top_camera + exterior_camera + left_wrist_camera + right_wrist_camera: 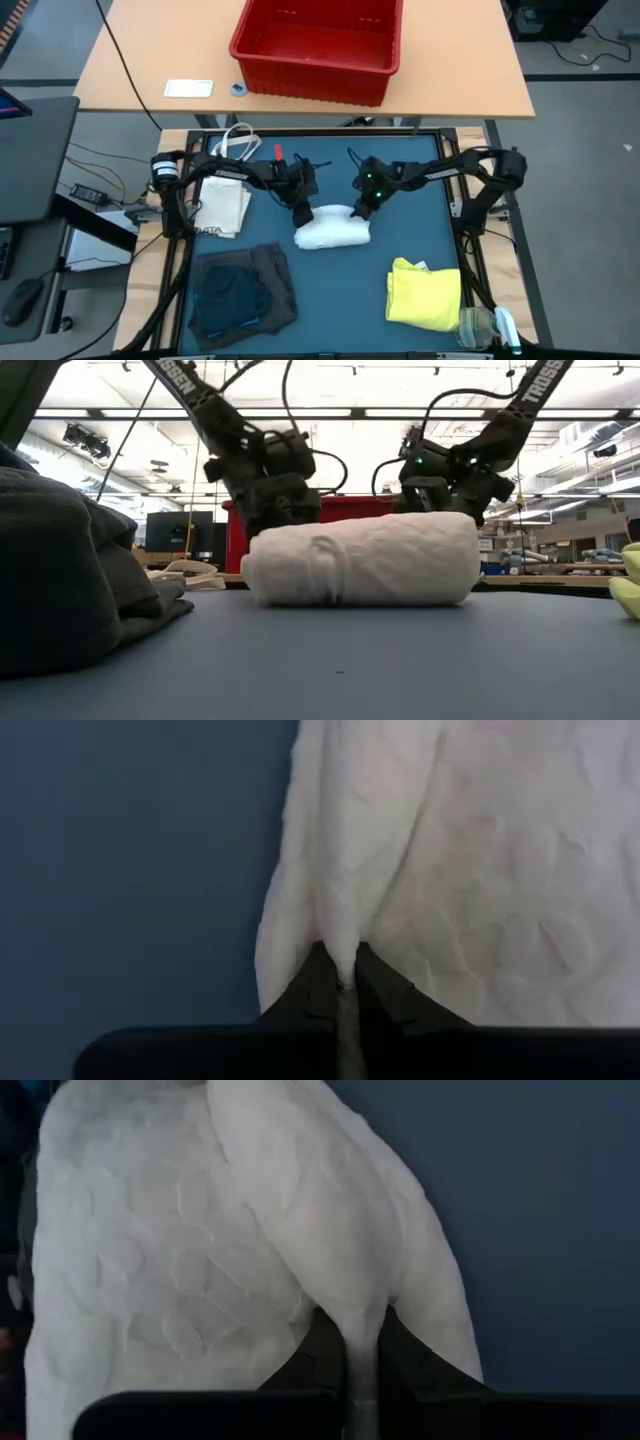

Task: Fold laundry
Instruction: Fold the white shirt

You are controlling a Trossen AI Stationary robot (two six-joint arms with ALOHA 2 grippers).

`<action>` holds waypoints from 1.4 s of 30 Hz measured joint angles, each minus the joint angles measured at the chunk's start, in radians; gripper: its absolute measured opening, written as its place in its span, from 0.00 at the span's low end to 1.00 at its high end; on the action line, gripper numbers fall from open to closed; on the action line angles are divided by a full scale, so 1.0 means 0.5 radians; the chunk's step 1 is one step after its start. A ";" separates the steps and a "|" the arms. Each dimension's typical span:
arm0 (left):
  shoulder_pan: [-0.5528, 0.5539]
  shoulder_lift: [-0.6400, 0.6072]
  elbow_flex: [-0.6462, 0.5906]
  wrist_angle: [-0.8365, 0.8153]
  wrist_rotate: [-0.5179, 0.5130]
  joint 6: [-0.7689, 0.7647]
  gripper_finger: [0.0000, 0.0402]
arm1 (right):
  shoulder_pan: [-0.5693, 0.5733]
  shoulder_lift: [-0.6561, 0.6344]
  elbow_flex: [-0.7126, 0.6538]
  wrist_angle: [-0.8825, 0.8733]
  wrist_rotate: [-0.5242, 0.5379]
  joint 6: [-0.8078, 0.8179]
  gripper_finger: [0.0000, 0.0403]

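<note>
High view shows both hands pinching thin pleats on the far edge of the rolled white lacy garment (pixel 333 228): left hand (pixel 303 212), right hand (pixel 362 208). Such slight bites may slip, letting the roll sag open. Open table (pixel 340 290) lies nearer; the yellow garment (pixel 424 292) sits well clear.

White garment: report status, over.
Left gripper and right gripper both shut on the white garment, bundled mid-table. Nothing in the way.
</note>
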 joint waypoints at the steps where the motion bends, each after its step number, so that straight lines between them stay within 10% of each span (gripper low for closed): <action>1: 0.014 0.004 -0.026 0.049 0.027 -0.035 0.04 | 0.009 0.049 0.001 0.024 0.002 -0.003 0.07; 9: 0.009 -0.073 0.056 0.021 0.053 -0.030 0.08 | 0.149 -0.212 -0.015 -0.085 0.223 0.059 0.09; 19: 0.099 -0.297 0.360 -0.359 0.076 0.131 0.34 | 0.189 -1.117 -0.011 -0.575 0.558 0.040 0.54; 27: -0.082 -0.425 0.534 -0.241 0.278 0.094 0.47 | 0.601 -1.296 -0.080 -0.107 0.907 -0.328 0.39; 33: -0.529 -0.309 0.379 0.133 -0.492 0.269 0.48 | 0.881 -1.023 -0.427 0.826 1.348 -0.353 0.25; 42: -0.531 -0.130 -0.293 1.072 -0.541 0.162 0.48 | 0.935 -0.372 -0.954 1.500 1.443 -0.292 0.05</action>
